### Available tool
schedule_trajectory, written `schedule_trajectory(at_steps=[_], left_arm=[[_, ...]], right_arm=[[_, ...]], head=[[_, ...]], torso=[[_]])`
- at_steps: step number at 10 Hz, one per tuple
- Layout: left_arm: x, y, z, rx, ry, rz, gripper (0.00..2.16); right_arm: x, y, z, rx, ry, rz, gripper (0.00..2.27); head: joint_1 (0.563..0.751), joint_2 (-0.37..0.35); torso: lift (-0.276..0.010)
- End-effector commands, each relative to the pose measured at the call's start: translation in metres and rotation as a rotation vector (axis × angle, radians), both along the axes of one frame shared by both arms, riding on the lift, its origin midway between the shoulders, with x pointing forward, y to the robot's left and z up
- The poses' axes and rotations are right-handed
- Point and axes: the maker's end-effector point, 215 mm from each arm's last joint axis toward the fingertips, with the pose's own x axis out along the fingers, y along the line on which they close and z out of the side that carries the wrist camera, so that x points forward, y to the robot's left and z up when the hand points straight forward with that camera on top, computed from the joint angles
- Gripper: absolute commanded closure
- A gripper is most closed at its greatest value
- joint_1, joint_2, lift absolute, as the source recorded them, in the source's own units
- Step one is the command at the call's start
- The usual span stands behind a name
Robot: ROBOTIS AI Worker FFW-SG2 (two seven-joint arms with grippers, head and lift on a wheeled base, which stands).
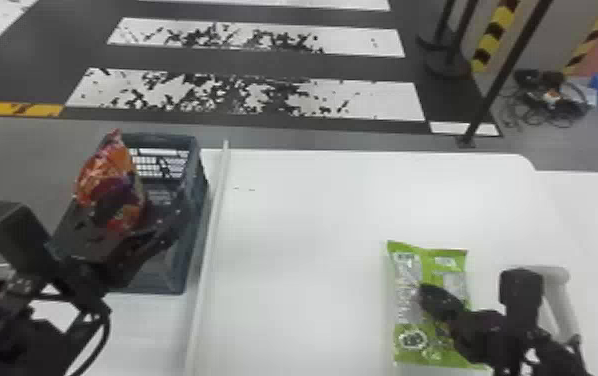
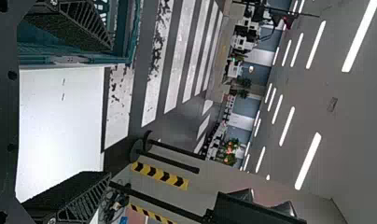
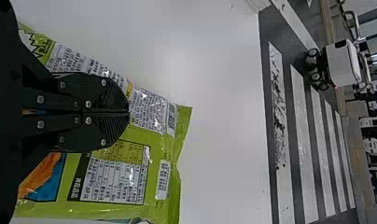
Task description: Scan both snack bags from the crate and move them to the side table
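Note:
The crate stands at the left, with an orange-red snack bag upright in it. My left gripper is at the near side of the crate, overlapping the bag's lower part from the head camera. In the left wrist view, the left gripper has its fingers wide apart, one in front of the crate's rim. A green snack bag lies flat on the white table, printed back up. Over it is my right gripper. Seen from the right wrist, the right gripper has its fingers together above the green bag.
The white table lies between the crate and the green bag, with a raised pale strip beside the crate. A light grey handle-shaped object stands just right of my right gripper. Dark posts rise from the floor beyond.

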Motion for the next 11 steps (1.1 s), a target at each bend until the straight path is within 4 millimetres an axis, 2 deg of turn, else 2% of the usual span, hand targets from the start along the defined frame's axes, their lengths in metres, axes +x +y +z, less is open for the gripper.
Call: schedule_trajectory(at_steps=[1, 3, 7, 11], left_arm=[[0.0, 0.0, 0.001, -0.001, -0.001, 0.0, 0.04], [0.001, 0.0, 0.0, -0.001, -0.001, 0.0, 0.04], [0.002, 0.001, 0.002, 0.0, -0.006, 0.001, 0.04], [0.002, 0.0, 0.002, -0.001, -0.006, 0.003, 0.04]], right_arm=[[-0.005, -0.006, 0.001, 0.008, -0.001, -0.002, 2.25], [-0.005, -0.012, 0.004, 0.006, -0.009, -0.001, 2.25], [-0.013, -0.016, -0.009, 0.005, 0.016, 0.011, 2.25], [-0.014, -0.015, -0.009, 0.005, 0.009, 0.031, 2.25]], head=[[0.695, -0.051], [0.695, -0.063], [0.695, -0.074], [0.695, -0.073]], torso=[[-0.029], [-0.029], [-0.029], [-0.029]])
